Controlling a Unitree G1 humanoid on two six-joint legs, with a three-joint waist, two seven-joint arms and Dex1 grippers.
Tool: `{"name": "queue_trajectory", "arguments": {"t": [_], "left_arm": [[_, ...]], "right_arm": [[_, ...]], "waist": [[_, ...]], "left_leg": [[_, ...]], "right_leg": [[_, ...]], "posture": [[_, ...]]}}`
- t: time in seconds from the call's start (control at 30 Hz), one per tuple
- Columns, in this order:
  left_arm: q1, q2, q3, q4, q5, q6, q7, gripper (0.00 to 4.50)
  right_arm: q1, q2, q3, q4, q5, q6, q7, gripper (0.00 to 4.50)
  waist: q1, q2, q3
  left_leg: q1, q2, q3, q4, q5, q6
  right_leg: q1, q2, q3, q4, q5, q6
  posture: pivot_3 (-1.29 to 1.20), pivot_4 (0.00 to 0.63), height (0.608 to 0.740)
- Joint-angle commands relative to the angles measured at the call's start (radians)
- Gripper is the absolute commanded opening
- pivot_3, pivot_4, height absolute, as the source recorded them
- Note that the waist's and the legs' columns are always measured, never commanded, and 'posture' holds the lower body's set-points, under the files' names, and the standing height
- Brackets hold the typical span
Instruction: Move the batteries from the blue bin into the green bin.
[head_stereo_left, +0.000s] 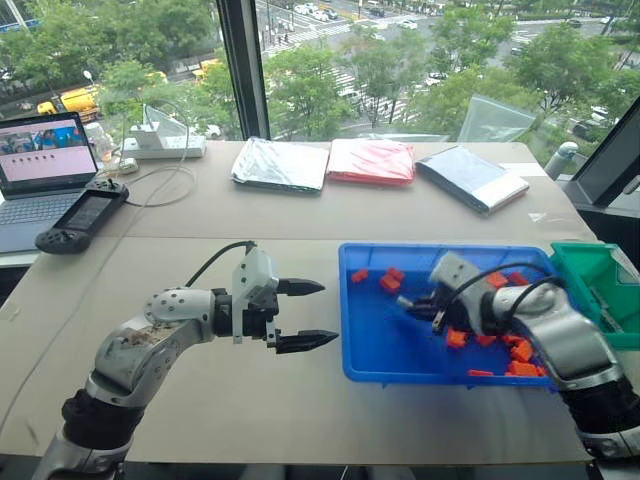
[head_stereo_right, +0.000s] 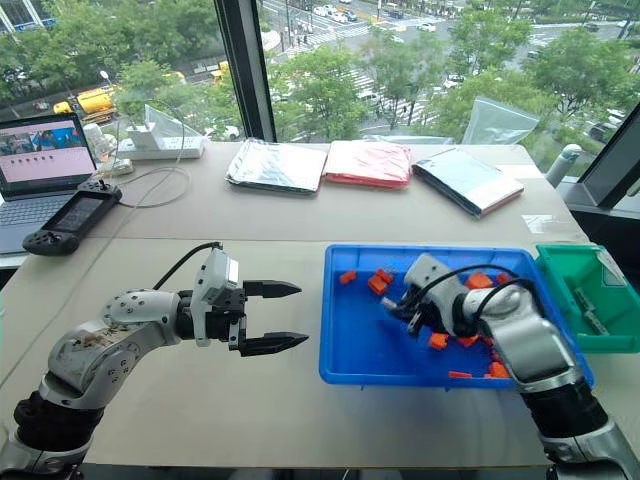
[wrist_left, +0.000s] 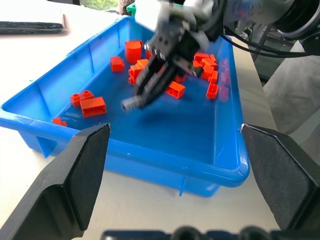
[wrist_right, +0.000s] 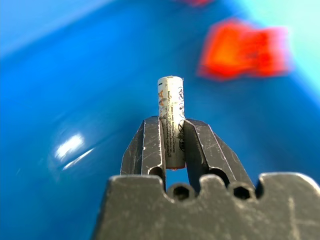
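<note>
Right claw: my right gripper (wrist_right: 171, 142) is clenched on a battery (wrist_right: 171, 107), both black fingers pinching its lower part so nearly half of the cylinder sticks out past the tips. In the head views it hangs above the floor of the blue bin (head_stereo_left: 372, 350), over the bin's left part.
Left claw: my left gripper (head_stereo_left: 305, 315) hovers over the bare table (head_stereo_left: 200, 215) just beside the blue bin's near-left corner, fingers spread wide, nothing in them.
Blue bin: wide, shallow, low rim; its floor looks glossy, so I judge small round things will roll and skid on it. Orange bricks (wrist_left: 93, 106) lie scattered across it, thickest toward my right side.
Green bin: the green bin (head_stereo_left: 590, 275) sits touching or just beside the blue bin's far-right corner; deeper and narrower, so a smaller target for the drop.
Battery, handling: small, pale, worn label; I judge it light, rigid and smooth-skinned, not fragile. A round body between flat pads can pivot or squirt out.
Battery, grip: I hold it near one end. Pinching across the middle would resist swinging better; I would carry it slowly and release low inside the green bin.
</note>
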Motion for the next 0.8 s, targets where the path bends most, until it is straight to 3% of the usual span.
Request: {"name": "queue_trajectory", "arguments": {"t": [0.03, 0.23, 0.47, 0.53, 0.63, 0.8], "left_arm": [[-0.003, 0.006, 0.019, -0.032, -0.01, -0.015, -0.009, 4.5], [0.0, 0.003, 0.012, -0.036, -0.012, -0.012, -0.008, 4.5], [-0.004, 0.005, 0.013, -0.037, -0.016, -0.006, -0.009, 4.5], [-0.004, 0.008, 0.017, -0.037, -0.017, -0.005, -0.01, 4.5], [-0.003, 0.007, 0.018, -0.038, -0.018, -0.003, -0.006, 4.5], [0.0, 0.006, 0.02, -0.039, -0.015, -0.007, -0.001, 4.5]], "right_arm": [[-0.057, -0.02, -0.312, -0.05, -0.106, 0.099, -0.267, 0.25], [-0.038, 0.063, -0.436, -0.056, -0.216, 0.171, -0.523, 0.25], [0.008, 0.061, -0.452, 0.038, -0.262, 0.127, -0.633, 0.25], [-0.006, 0.047, -0.463, 0.068, -0.283, 0.099, -0.679, 1.27], [-0.021, 0.045, -0.462, 0.08, -0.281, 0.071, -0.704, 2.1], [-0.059, 0.049, -0.459, 0.057, -0.258, 0.014, -0.71, 3.92]], "waist": [[0.005, 0.0, 0.0], [-0.004, 0.0, 0.0], [-0.007, 0.002, 0.0], [-0.007, 0.002, 0.0], [-0.007, 0.002, -0.001], [-0.01, 0.002, -0.001]], "left_leg": [[-0.001, 0.0, 0.0, 0.0, 0.0, 0.0], [0.0, 0.0, 0.001, -0.001, 0.0, 0.0], [0.0, 0.0, 0.004, -0.001, 0.0, 0.0], [0.0, 0.0, 0.004, -0.001, 0.0, 0.0], [0.0, 0.0, 0.004, -0.001, 0.0, 0.0], [0.0, 0.0, 0.004, -0.001, 0.0, 0.0]], "right_leg": [[-0.001, 0.0, 0.0, 0.0, 0.0, 0.0], [-0.001, 0.001, 0.0, -0.001, 0.0, 0.0], [-0.002, 0.0, 0.003, 0.0, 0.0, 0.0], [-0.002, 0.001, 0.003, 0.0, 0.0, 0.0], [-0.002, 0.001, 0.003, 0.0, 0.0, 0.0], [-0.002, 0.001, 0.003, 0.0, 0.0, 0.0]], "posture": [[0.0, 0.15, 0.74], [0.0, 0.15, 0.74], [0.0, 0.15, 0.74], [0.0, 0.15, 0.74], [0.0, 0.15, 0.74], [0.0, 0.15, 0.74]]}}
